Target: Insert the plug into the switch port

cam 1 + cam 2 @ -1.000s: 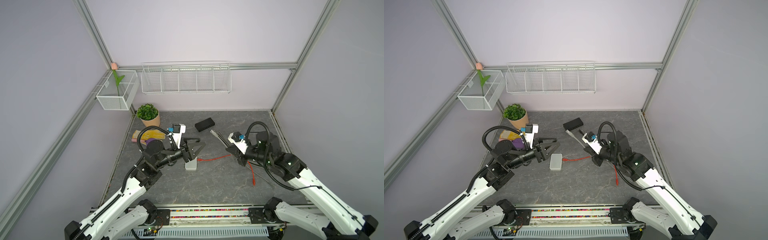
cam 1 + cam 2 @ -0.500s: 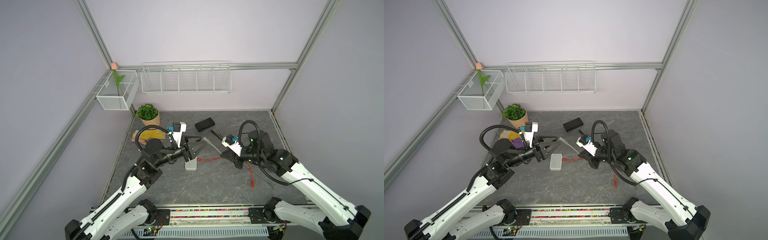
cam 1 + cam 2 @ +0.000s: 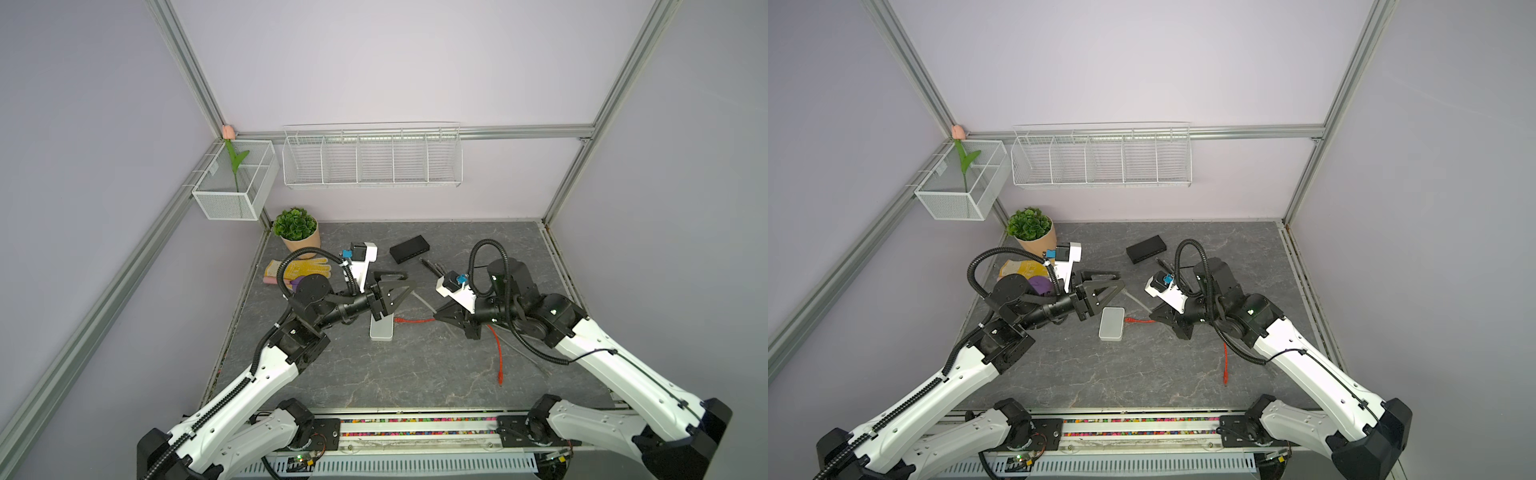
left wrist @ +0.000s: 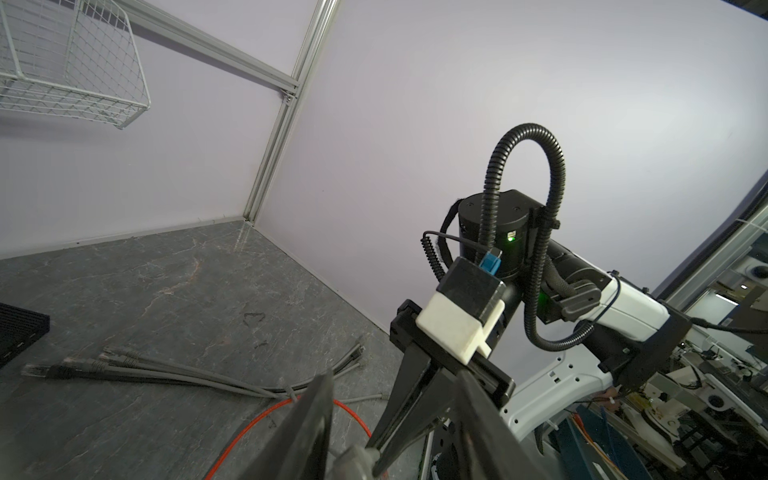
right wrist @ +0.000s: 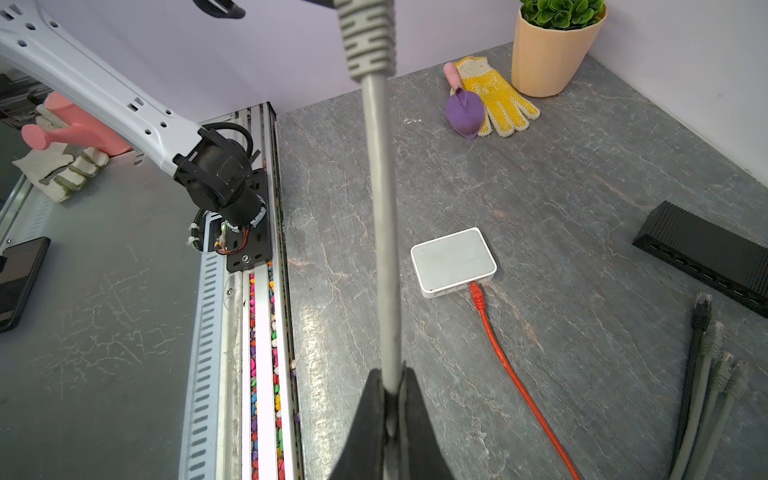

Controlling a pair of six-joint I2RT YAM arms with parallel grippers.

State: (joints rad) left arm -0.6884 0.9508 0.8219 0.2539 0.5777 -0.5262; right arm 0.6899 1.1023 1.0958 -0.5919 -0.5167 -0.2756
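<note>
Right gripper (image 5: 388,374) is pinching a grey cable (image 5: 382,208), jaws closed hard on it. The cable is running straight out from the fingertips to its ribbed boot (image 5: 365,37). In both top views this stretch of cable (image 3: 424,301) is hanging in the air between the two grippers, slanting from the right gripper (image 3: 435,318) up toward the left gripper (image 3: 411,279). Left gripper is standing with jaws partly apart, one finger on each side of the cable's plug end (image 4: 353,457). The gap is wider than the plug end, and whether either finger (image 4: 307,424) is touching it cannot be told. Black switch (image 3: 409,249) is lying flat on the grey tabletop (image 3: 374,374) toward the back wall, well apart from the plug end, its row of ports showing along one long face in the right wrist view (image 5: 706,245). White box (image 3: 381,330) is sitting just below the held cable in a top view, with a red cable (image 5: 511,374) plugged into its side and trailing off across the tabletop. A loose bundle of spare cables (image 5: 706,353) is lying beside the black switch. Yellow glove (image 5: 494,95) and purple trowel (image 5: 463,112) are resting near the potted plant (image 3: 296,232) in the back left corner.
</note>
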